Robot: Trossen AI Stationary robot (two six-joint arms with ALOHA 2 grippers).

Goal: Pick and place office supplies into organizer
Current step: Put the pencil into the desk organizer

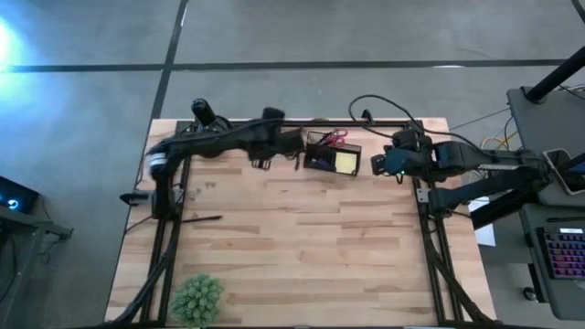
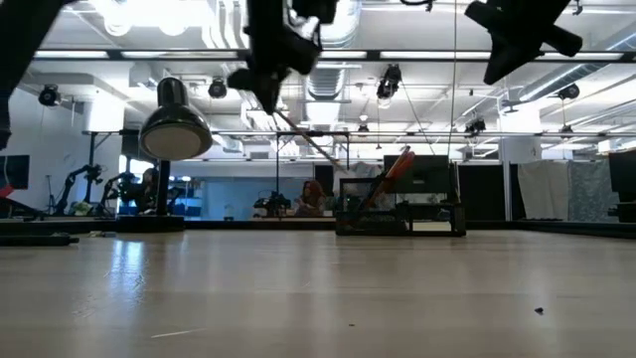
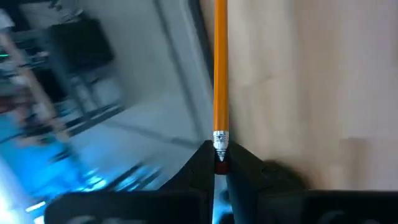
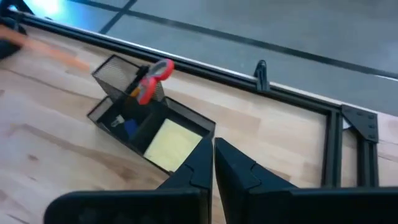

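Pencil [image 3: 220, 74] delivery is our step: the left end effector [image 3: 219, 163] clamps its eraser end, hanging just beside the organizer [image 1: 331, 153] at the worktop's [image 1: 302, 247] far edge. Next we need the tip lined over the tall compartment, then release. The right end effector [image 4: 213, 155] waits nearby, fingers together. We count one pencil, one scissors [image 4: 151, 79], one yellow pad [image 4: 171, 143], and perhaps a pen [image 1: 201, 219] lying loose.
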